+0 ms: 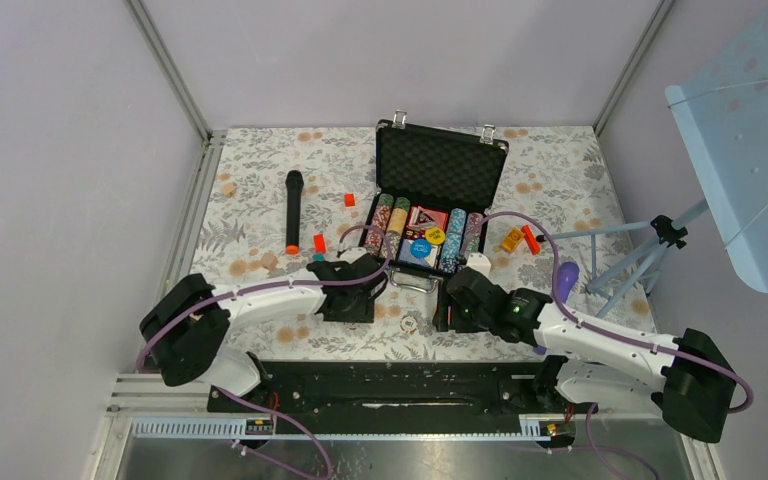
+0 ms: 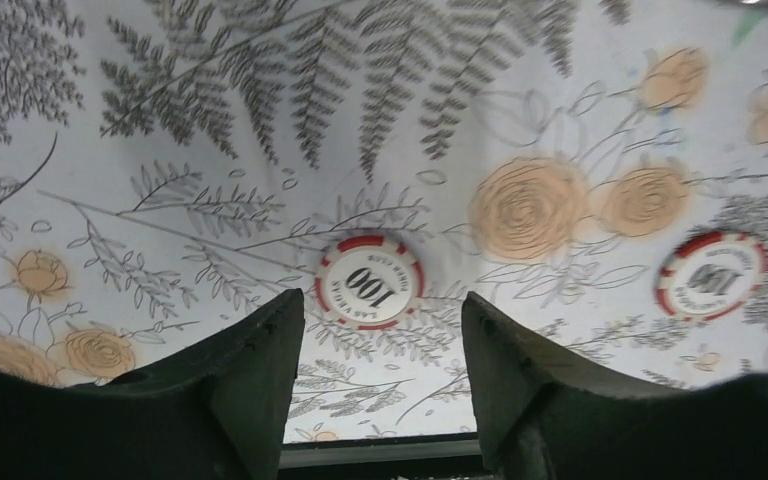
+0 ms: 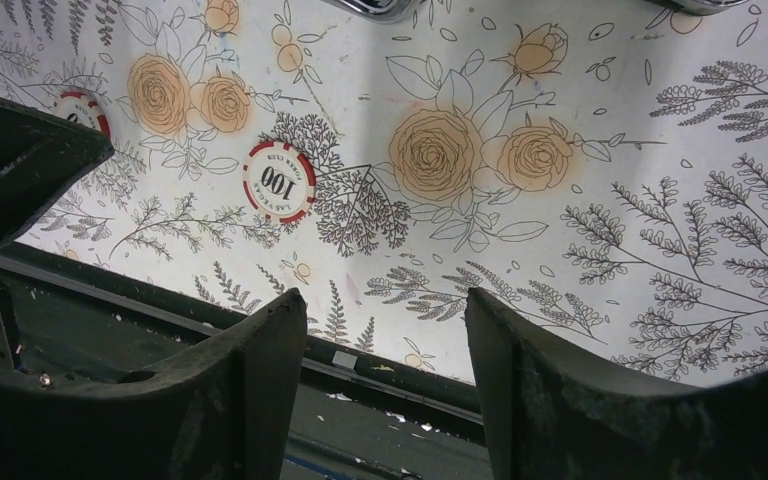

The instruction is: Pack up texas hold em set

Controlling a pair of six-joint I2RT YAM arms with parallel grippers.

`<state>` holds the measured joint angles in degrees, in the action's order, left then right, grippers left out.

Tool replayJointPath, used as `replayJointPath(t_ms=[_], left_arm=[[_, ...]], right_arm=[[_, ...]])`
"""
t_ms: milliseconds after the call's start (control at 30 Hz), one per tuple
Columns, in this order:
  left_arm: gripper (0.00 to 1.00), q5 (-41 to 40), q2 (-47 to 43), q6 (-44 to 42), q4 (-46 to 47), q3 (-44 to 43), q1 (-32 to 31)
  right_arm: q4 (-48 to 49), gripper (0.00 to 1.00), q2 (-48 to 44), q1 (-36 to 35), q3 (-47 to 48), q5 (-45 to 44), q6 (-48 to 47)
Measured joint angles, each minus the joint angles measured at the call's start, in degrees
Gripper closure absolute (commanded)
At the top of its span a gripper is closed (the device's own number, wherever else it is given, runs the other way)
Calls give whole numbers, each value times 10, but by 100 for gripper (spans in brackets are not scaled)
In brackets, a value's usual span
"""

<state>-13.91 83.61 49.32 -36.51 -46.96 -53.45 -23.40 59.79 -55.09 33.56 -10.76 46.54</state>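
The black foam-lined briefcase (image 1: 441,164) of the texas hold em set lies open at the table's centre. Its base (image 1: 472,256) holds rows of striped chips, cards and round buttons. Two red-and-white "100" chips lie loose on the floral cloth before it. My left gripper (image 2: 382,310) is open and empty, low over the cloth, with one chip (image 2: 369,282) just beyond its fingertips and the other chip (image 2: 712,275) off to the right. My right gripper (image 3: 385,305) is open and empty near the table's front edge, with one chip (image 3: 279,181) ahead on the left.
A black microphone (image 1: 293,210) and small red blocks (image 1: 319,242) lie left of the case. Small orange and red pieces (image 1: 520,239) and a purple object (image 1: 567,278) lie to its right. A tripod (image 1: 650,250) stands at the right edge. The two grippers (image 1: 365,298) (image 1: 455,305) are close together.
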Motion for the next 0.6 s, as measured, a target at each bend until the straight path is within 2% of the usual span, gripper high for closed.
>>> replayJointPath(t_ms=[333, 600], left_arm=[[39, 0, -2, 5, 1, 32, 0], [45, 0, -5, 4, 5, 37, 3]], right_arm=[[1, 34, 4, 0, 0, 10, 0], [1, 34, 4, 0, 0, 10, 0]])
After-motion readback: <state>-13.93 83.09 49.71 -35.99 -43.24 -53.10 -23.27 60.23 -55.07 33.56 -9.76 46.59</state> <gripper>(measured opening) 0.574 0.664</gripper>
